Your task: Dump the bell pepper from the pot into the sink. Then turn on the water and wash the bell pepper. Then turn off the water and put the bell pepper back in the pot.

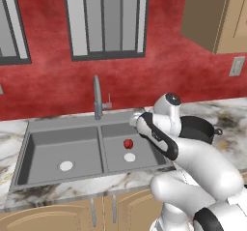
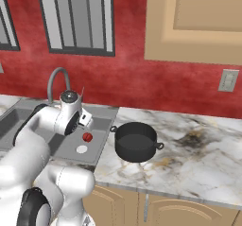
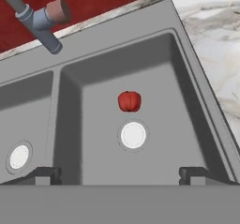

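The small red bell pepper (image 3: pixel 129 101) lies on the floor of the sink's right basin, just beyond the pale drain (image 3: pixel 133 135); it also shows as the bell pepper (image 1: pixel 128 143) and the bell pepper (image 2: pixel 87 137). My gripper (image 3: pixel 119 175) hangs open above that basin, on the near side of the pepper, with nothing between its fingers (image 3: pixel 43 175). The black pot (image 2: pixel 135 142) stands upright on the marble counter right of the sink (image 2: pixel 101 110), dark inside. The pot (image 1: pixel 195 128) is partly hidden by my arm.
The grey faucet (image 3: pixel 37 19) rises behind the divider between the basins, with a reddish handle (image 3: pixel 58 10) beside it; no water runs. The left basin (image 1: pixel 48 148) holds only its drain. Marble counter (image 2: pixel 198 149) stretches to the right, under a wall cabinet (image 2: pixel 198 17).
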You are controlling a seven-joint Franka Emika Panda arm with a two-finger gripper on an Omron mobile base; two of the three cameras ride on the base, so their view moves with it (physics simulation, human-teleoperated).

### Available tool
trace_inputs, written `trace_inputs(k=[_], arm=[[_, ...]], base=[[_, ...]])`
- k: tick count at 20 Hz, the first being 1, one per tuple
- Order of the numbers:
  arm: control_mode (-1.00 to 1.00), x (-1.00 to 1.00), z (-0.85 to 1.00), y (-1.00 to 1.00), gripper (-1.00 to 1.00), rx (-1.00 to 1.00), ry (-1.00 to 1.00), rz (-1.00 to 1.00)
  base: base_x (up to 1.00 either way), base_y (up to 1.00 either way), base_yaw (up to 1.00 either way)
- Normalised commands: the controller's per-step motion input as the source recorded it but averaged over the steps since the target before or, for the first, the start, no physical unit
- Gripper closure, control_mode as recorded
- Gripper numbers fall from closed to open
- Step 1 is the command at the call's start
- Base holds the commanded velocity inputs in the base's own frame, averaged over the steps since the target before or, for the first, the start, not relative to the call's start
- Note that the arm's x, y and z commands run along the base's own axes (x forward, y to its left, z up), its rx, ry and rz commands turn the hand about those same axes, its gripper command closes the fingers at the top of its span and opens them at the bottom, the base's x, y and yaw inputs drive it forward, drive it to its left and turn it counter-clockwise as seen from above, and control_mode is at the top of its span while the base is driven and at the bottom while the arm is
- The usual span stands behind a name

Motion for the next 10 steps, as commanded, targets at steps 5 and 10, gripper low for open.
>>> trace_inputs(k=[5, 10], arm=[[-1.00, 0.41, -0.02, 0.00, -1.00, -0.05, 0.00, 0.00], [-1.00, 0.32, -0.16, 0.00, -1.00, -0.05, 0.00, 0.00]], base=[[0.00, 0.00, 0.00], [0.00, 0.00, 0.00]])
